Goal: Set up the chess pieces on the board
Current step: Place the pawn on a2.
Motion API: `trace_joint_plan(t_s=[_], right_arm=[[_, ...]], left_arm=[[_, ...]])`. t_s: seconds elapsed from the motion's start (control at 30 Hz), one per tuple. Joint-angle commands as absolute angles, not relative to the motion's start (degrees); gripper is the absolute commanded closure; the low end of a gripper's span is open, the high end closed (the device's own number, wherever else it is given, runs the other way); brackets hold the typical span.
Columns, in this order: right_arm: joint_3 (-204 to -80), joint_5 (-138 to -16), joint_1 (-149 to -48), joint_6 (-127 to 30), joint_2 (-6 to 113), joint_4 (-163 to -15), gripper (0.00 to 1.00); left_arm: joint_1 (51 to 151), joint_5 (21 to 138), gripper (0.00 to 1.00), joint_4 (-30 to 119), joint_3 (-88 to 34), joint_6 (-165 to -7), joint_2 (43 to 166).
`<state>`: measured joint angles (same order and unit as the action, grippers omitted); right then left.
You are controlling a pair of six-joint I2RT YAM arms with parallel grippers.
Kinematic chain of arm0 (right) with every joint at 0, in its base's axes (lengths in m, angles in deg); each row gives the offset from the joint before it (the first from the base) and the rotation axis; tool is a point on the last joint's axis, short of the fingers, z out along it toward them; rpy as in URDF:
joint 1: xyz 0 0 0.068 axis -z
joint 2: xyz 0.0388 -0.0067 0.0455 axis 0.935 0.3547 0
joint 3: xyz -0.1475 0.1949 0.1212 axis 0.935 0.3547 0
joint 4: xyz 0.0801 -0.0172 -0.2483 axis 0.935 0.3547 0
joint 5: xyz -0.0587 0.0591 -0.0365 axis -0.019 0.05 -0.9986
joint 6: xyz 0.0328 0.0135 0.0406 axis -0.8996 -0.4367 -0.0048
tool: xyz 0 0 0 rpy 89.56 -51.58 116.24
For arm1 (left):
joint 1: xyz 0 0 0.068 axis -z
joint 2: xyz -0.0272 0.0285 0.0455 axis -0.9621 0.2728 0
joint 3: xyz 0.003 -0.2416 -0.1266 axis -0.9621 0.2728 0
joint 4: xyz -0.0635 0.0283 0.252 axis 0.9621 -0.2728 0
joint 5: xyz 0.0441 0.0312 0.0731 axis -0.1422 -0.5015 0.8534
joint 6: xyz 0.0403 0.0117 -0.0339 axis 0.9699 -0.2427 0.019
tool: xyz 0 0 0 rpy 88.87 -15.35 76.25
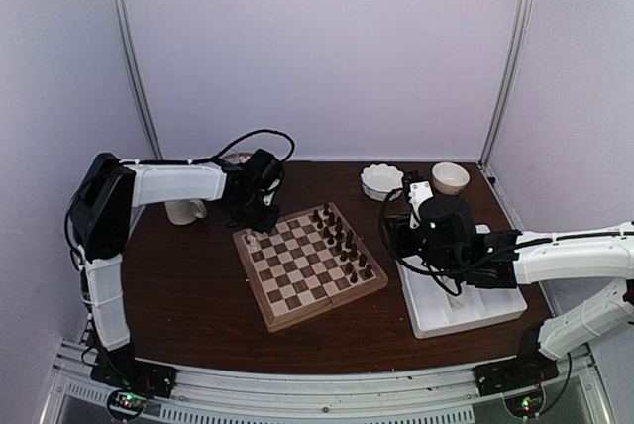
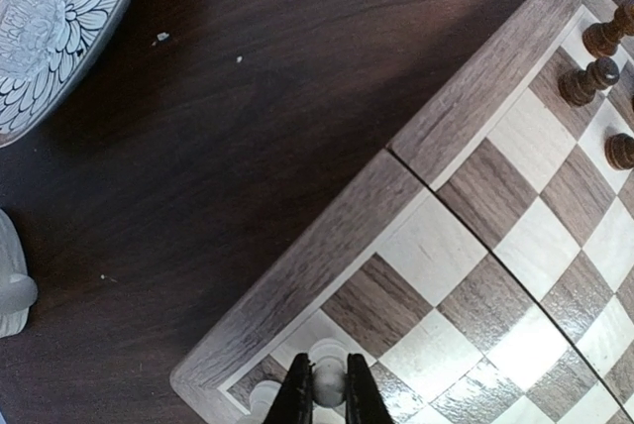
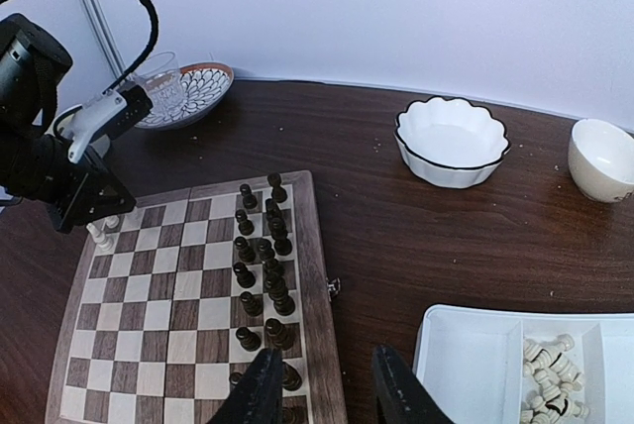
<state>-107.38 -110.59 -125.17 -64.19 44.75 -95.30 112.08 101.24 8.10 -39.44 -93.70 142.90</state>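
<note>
Cream-white is what your left claw (image 2: 328, 396) has hold of: its two dark fingers are pressed together on one small cream-white piece (image 2: 327, 370). The piece sits over a light square beside the corner of the board (image 2: 327, 246) nearest that arm. From the wrist view you cannot tell whether its base is down on the square. Just beside it, a second pale piece (image 2: 263, 399) stands at the very corner.

From above, you see the board lying at an angle in the middle of the dark wooden surface (image 1: 188, 295). The dark brown pieces (image 1: 342, 241) are crowded in two loose rows along its right side, and the squares between the two groups are bare.

Your right claw (image 3: 332, 394) hangs with its fingers apart and nothing between them. It is above the board's right rim and the strip of surface that separates the board from the white tray (image 3: 466, 365). More chess pieces (image 3: 550, 374) lie jumbled in a right-hand compartment of that tray.

Further back stand a scalloped white bowl (image 3: 451, 142) and a cream cup (image 3: 602, 159). At the far left, a patterned plate (image 3: 198, 87) carries a clear glass (image 3: 158, 87).
</note>
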Motion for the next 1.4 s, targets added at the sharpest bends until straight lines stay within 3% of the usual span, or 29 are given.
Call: trace_joint_plan(t_s=[0.0, 0.9, 1.2, 1.37], right_arm=[[-108.65, -110.61, -125.04, -64.54, 45.27, -95.7, 0.67], [-108.82, -110.58, -125.0, -64.49, 45.71, -95.62, 0.67], [-108.9, -110.55, -125.0, -64.39, 45.83, -95.57, 0.67], [-108.91, -110.39, -125.04, -64.37, 45.81, -95.52, 0.67]], left_arm=[[111.52, 101.92, 0.95, 8.74, -39.31, -93.02, 143.42], [111.52, 102.35, 0.95, 7.99, -37.98, -93.28, 143.08], [111.52, 101.8, 0.79, 7.68, -39.15, -92.91, 143.22], [111.52, 101.74, 0.76, 7.18, -39.48, -93.0, 143.27]])
